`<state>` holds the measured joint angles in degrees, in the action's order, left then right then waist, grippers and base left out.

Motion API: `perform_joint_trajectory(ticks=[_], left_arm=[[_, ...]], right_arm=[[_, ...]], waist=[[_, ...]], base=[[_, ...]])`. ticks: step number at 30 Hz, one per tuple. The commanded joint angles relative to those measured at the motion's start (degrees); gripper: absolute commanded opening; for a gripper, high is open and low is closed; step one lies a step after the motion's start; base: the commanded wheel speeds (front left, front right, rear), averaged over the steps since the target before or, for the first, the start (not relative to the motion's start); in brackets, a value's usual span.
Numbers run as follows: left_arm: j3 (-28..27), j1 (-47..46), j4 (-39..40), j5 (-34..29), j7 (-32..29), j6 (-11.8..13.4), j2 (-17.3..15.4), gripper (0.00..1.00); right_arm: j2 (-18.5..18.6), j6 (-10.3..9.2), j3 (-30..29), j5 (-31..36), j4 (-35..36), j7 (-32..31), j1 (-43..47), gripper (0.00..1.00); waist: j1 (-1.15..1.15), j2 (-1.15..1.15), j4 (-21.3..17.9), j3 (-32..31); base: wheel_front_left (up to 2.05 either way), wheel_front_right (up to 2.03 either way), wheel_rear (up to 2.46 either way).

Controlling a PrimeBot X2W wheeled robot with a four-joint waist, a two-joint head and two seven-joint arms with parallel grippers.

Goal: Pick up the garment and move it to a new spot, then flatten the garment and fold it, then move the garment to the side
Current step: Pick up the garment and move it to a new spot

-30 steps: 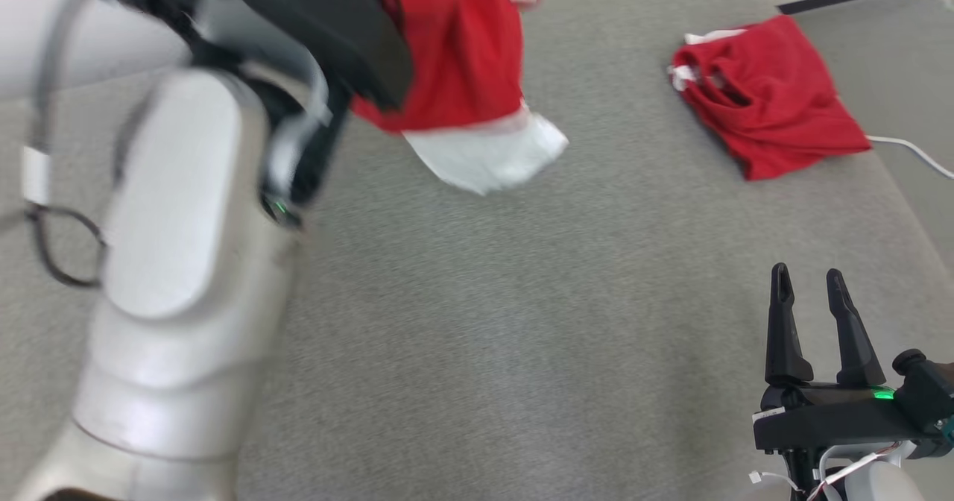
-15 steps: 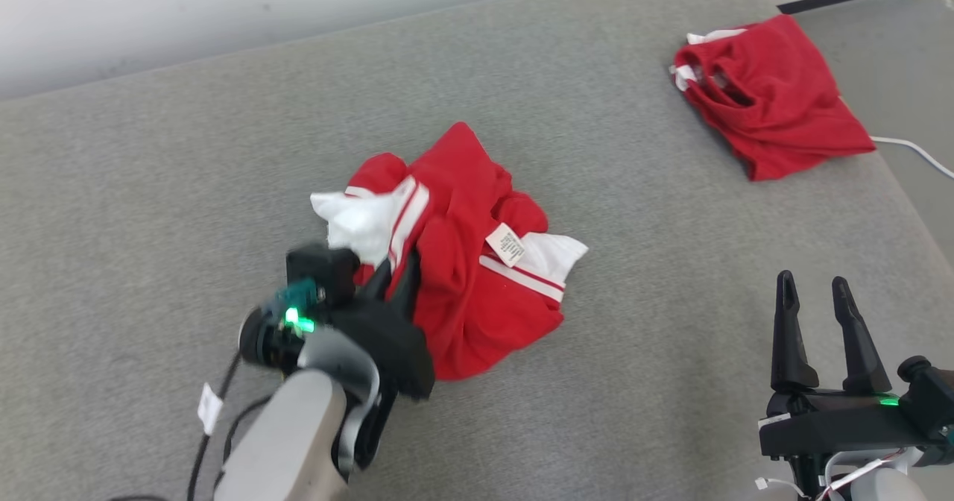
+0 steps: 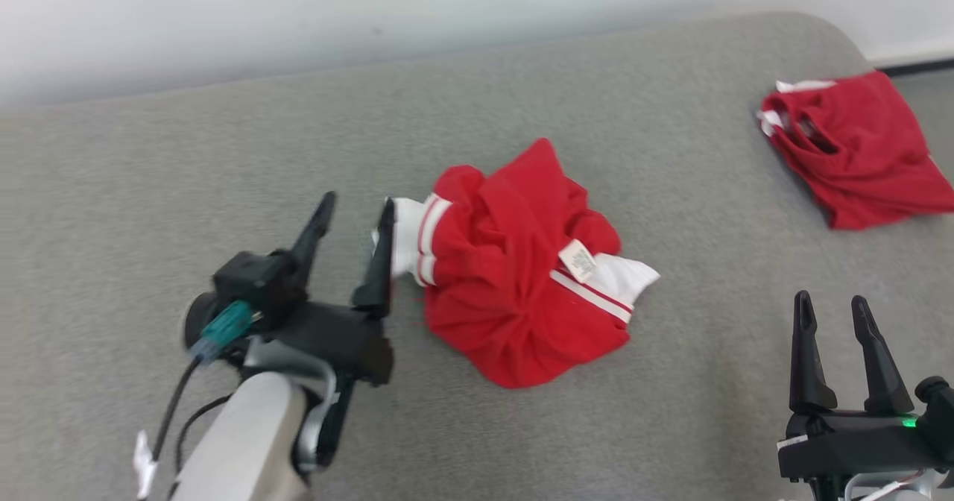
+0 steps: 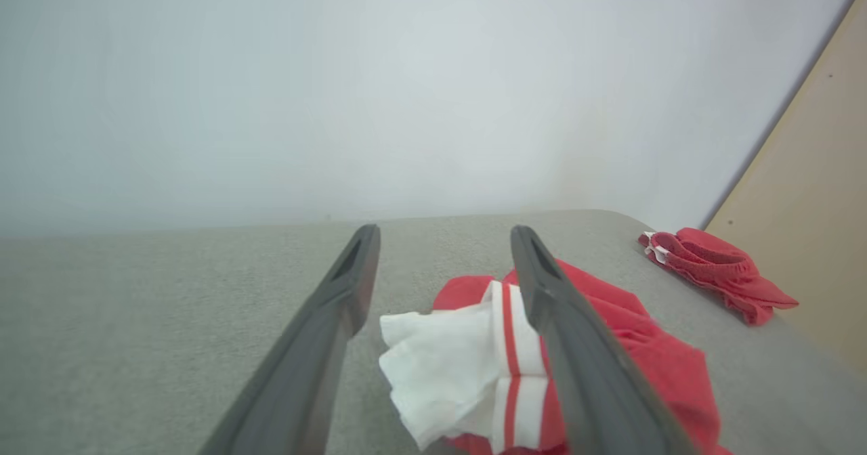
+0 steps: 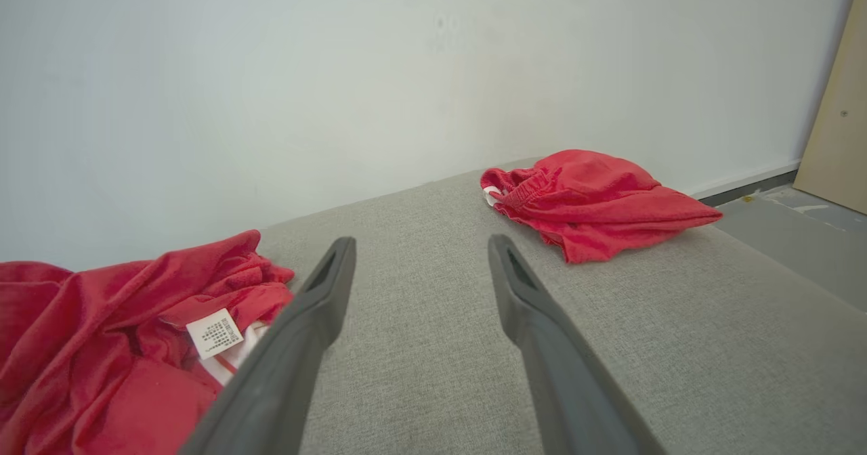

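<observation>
Garment (image 3: 522,285) — crumpled, just right of spread left claw (image 3: 358,204)

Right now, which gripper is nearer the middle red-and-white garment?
Left. The left gripper is open, one finger right beside the white cuff of the garment; the right gripper sits apart, off its right side across bare grey surface.

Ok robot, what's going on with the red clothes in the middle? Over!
Both open: left gripper by the white cuff, right gripper empty. Red garment crumpled on grey cushion, unheld. Second red garment apart, far right.
</observation>
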<state>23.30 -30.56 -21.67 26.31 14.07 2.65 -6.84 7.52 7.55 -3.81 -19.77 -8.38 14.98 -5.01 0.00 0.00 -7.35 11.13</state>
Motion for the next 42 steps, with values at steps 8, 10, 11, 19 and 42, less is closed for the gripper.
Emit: perform_joint_trajectory(ticks=[8, 10, 11, 19, 42], left_arm=[[-7.07, 10.09, 9.07, -3.50, 1.12, 2.61, -6.28, 1.00], [-8.21, 11.48, 10.28, -4.05, 1.12, 2.91, -6.72, 1.00], [-9.34, 13.00, 11.47, -4.57, 1.12, 3.11, -7.06, 1.00], [-15.79, 24.94, 19.59, -6.97, 1.06, 2.00, -6.14, 1.00], [-22.27, 33.09, 19.62, -12.09, 1.07, -5.60, -0.54, 1.00]], right_arm=[[0.57, -0.14, 0.39, 1.37, 2.10, 0.27, 2.36, 1.00], [0.56, -0.14, 0.54, 1.56, 2.31, 0.27, 2.58, 1.00], [0.57, -0.14, 0.65, 1.75, 2.45, 0.27, 2.77, 1.00], [0.96, -0.14, 1.01, 2.20, 3.35, -0.09, 4.26, 1.00], [0.06, -0.15, 2.72, 2.31, 5.46, -2.34, 7.58, 1.00]], waist=[[0.00, 0.00, 7.52, -5.00], [0.00, 0.00, 7.76, -5.19], [0.00, 0.00, 7.94, -5.37], [0.00, 0.00, 8.84, -7.43], [0.00, 0.00, 9.31, -8.79]], base=[[0.00, 0.00, 0.00], [0.00, 0.00, 0.00], [0.00, 0.00, 0.00], [0.00, 0.00, 0.00], [0.00, 0.00, 0.00]])
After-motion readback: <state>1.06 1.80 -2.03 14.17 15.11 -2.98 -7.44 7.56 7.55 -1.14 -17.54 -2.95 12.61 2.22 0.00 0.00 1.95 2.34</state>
